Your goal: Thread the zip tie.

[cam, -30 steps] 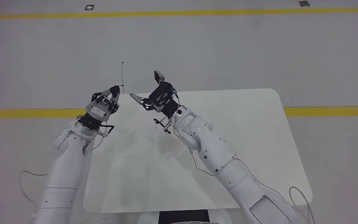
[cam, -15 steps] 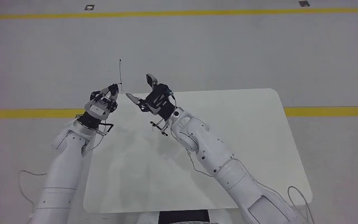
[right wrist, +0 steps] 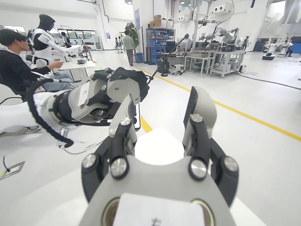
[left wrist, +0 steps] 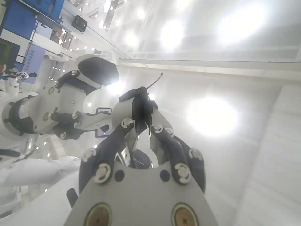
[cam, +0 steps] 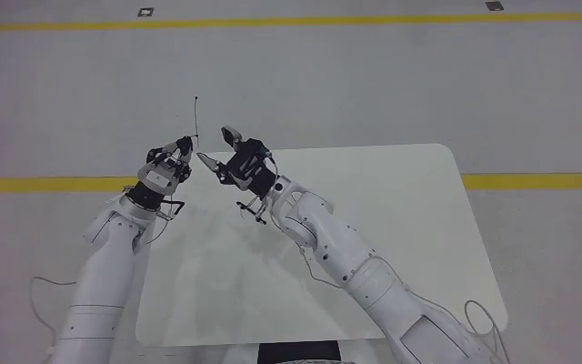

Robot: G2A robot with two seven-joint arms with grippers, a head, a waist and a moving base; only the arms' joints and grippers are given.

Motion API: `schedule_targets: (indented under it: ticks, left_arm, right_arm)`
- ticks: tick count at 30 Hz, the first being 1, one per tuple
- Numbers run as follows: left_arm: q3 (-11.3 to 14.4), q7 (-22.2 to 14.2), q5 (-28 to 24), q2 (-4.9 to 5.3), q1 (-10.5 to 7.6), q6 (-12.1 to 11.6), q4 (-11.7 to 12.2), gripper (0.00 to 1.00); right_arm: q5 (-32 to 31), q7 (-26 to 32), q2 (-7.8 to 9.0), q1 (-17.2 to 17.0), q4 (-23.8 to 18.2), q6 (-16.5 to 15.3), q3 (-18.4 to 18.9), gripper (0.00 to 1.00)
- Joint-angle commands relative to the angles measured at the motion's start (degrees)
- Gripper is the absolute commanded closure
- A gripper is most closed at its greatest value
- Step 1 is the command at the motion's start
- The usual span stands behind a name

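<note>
Zip tie (cam: 196, 116): pinched at the lower end and stood nearly upright in the air, just beyond the far left corner of the tabletop (cam: 391, 264), likely to leave the free length sticking out with nothing nearby to snag on. Tabletop serving only as the ground below, with the work raised off it at that one corner. Right gripper (right wrist: 162, 109) poised over the far left corner, fingers spread wide apart and empty, aimed at the strap from just beside it, seemingly to make room for taking the free end. Left gripper (left wrist: 141, 109) just outside the left edge by the same corner, fingertips pressed together on the tie, gripping low down, probably to offer the upper part as a steady target. Smallest of all, a little knob (left wrist: 161, 73) at the strap's tip, apart from both claws and touched by nothing; strap judged already through the held head, with a careful closing-in on the thin strap called for next.
</note>
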Motion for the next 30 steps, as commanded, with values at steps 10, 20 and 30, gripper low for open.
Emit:
schedule_targets:
  ticks: [10, 20, 30]
  left_arm:
    - [0.00, 0.00, 0.00, 0.00, 0.00, 0.00, 0.00, 1.00]
    - [0.00, 0.00, 0.00, 0.00, 0.00, 0.00, 0.00, 1.00]
    - [0.00, 0.00, 0.00, 0.00, 0.00, 0.00, 0.00, 1.00]
  right_arm:
    - [0.08, 0.25, -0.41, 0.47, 0.24, 0.21, -0.54, 0.60]
    - [0.18, 0.63, -0.73, 0.72, 0.37, 0.32, -0.84, 0.65]
    - [-0.01, 1.01, -1.03, 1.05, 0.97, 0.94, -0.95, 0.72]
